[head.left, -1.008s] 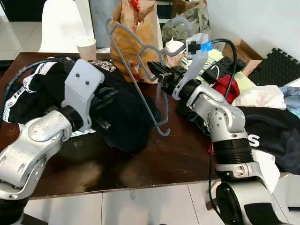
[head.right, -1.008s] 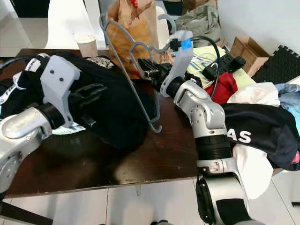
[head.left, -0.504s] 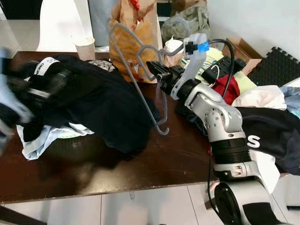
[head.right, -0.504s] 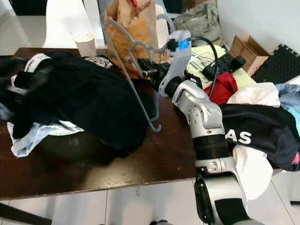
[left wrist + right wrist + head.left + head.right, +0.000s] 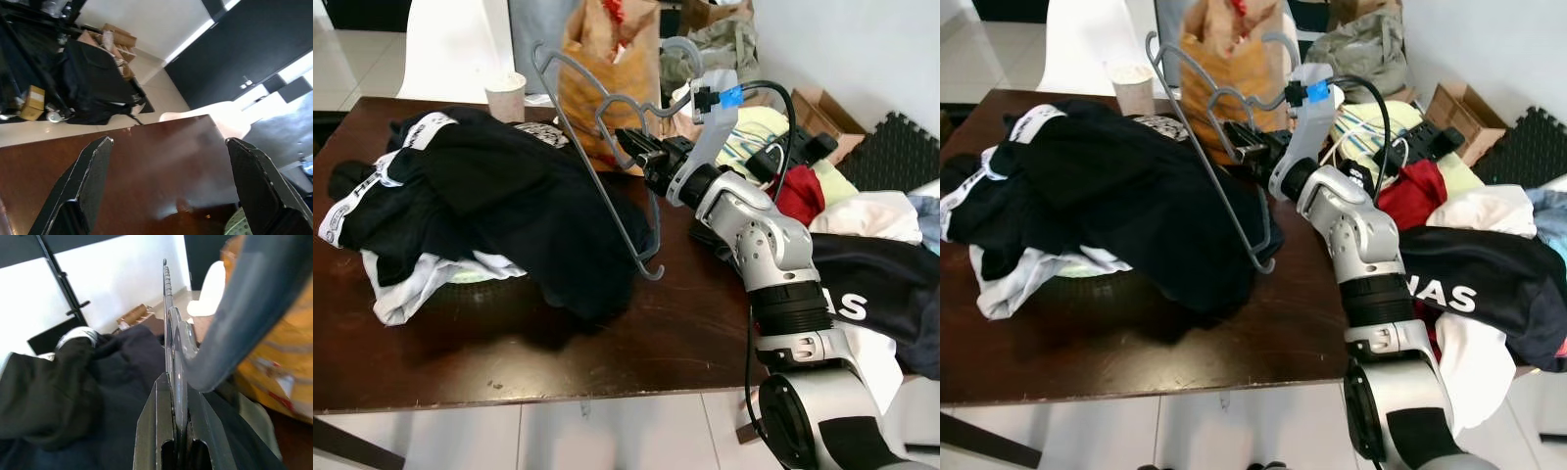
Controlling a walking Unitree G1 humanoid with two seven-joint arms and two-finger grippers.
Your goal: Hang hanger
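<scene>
A dark wooden table [image 5: 509, 343] fills the lower left and middle of the left eye view. At the left of the frame a heap of black clothing [image 5: 489, 196] with white printed bands is spread across it, with a pale garment [image 5: 406, 289] showing under its lower left edge. In the upper left a white chair [image 5: 445, 44] is seen behind the table, and just to its right a paper cup [image 5: 506, 95] stands at the table's far edge. At upper centre a brown paper bag [image 5: 607, 78] stands upright. In front of the bag a grey hanger [image 5: 607, 171] is held tilted above the table, the tip of one arm curling at the frame's centre over the right edge of the black heap. The right gripper [image 5: 631, 147] is seen just right of centre, its black fingers closed tight on the hanger's upper bar; in the right wrist view the fingers [image 5: 168, 416] are pressed together around the grey rod. At the right of the frame mixed garments are piled, among them a red cloth [image 5: 800, 196] and a black garment with white lettering [image 5: 862, 284]. In the left wrist view the left gripper [image 5: 168, 181] is shown with its fingers spread wide apart over bare table, nothing between them
</scene>
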